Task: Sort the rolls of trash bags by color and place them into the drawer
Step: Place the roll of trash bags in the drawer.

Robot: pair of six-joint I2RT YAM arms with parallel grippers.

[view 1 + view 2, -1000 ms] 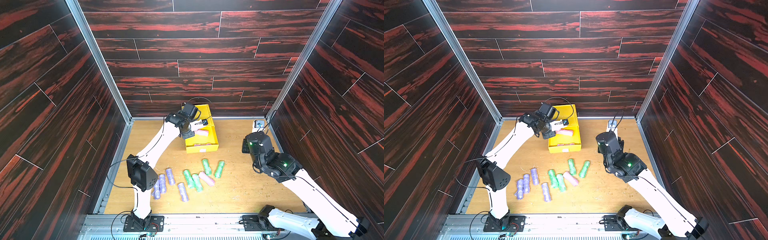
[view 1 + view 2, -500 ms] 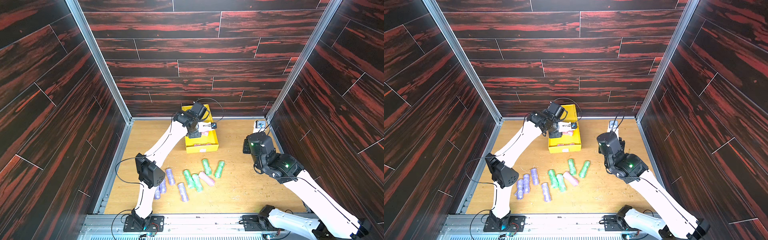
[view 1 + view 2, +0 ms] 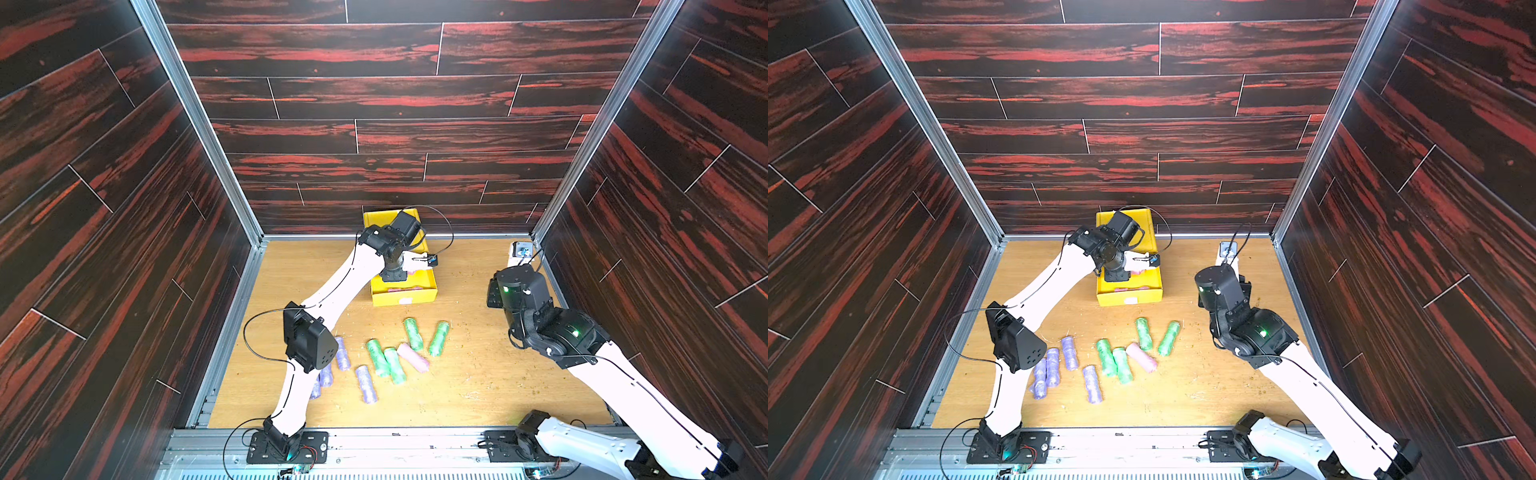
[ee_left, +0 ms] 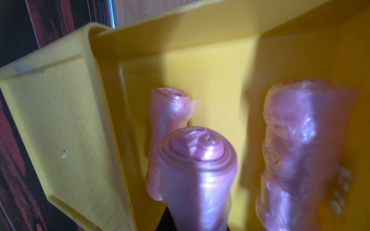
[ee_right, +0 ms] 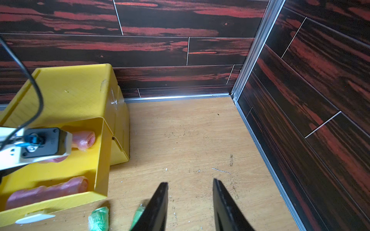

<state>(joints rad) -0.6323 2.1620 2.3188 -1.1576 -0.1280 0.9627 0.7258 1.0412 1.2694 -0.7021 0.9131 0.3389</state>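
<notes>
left grip: left gripper clamped on a pale pink roll of thin plastic; held end-out over the pulled-out top drawer of the bright yellow plastic cabinet, mid far edge of the wooden bench; reads as poised for release
why here: second pink roll and third pink roll already lie inside; so likely the pink tray
right grip: right gripper jaws part-open, empty; over bare bench near the far right corner; likely parked clear
queue: green rolls, loose pink roll, lilac rolls; mid-bench
hidden: left jaws masked by the held roll; lower drawers unseen; some lilac rolls partly behind left elbow
</notes>
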